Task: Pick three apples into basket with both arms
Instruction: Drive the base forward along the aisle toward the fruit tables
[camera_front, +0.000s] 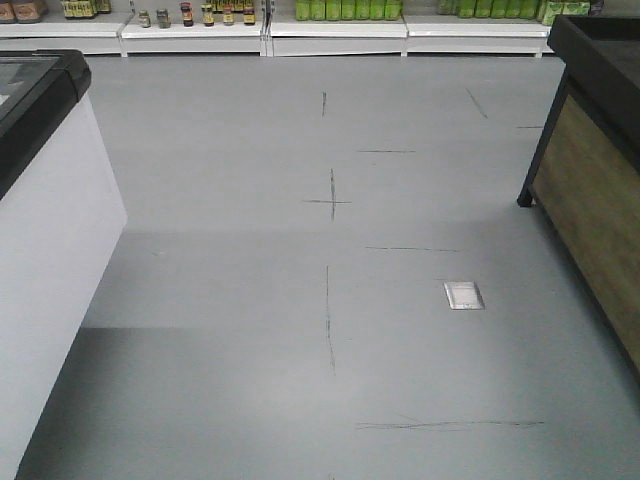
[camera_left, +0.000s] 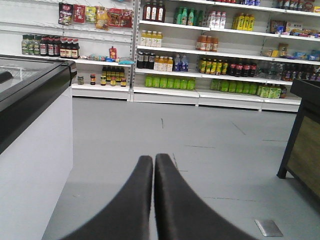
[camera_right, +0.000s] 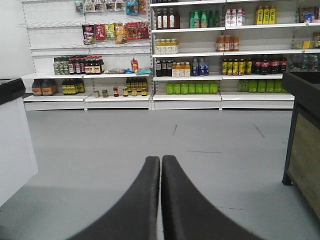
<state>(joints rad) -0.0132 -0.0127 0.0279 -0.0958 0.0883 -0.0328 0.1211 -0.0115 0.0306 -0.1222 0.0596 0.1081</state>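
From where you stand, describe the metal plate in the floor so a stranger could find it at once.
Start at the wood-sided stand with the black top on the right of the front view. On the grey floor to its left lies a small square silvery plate. It alone is shiny and solid; the floor's other marks are thin dark lines.

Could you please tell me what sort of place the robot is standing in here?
Probably a supermarket, or a mock-up of one: white shelves of bottled drinks and snack packets, a chest freezer on the left, a wood-panelled display stand on the right.
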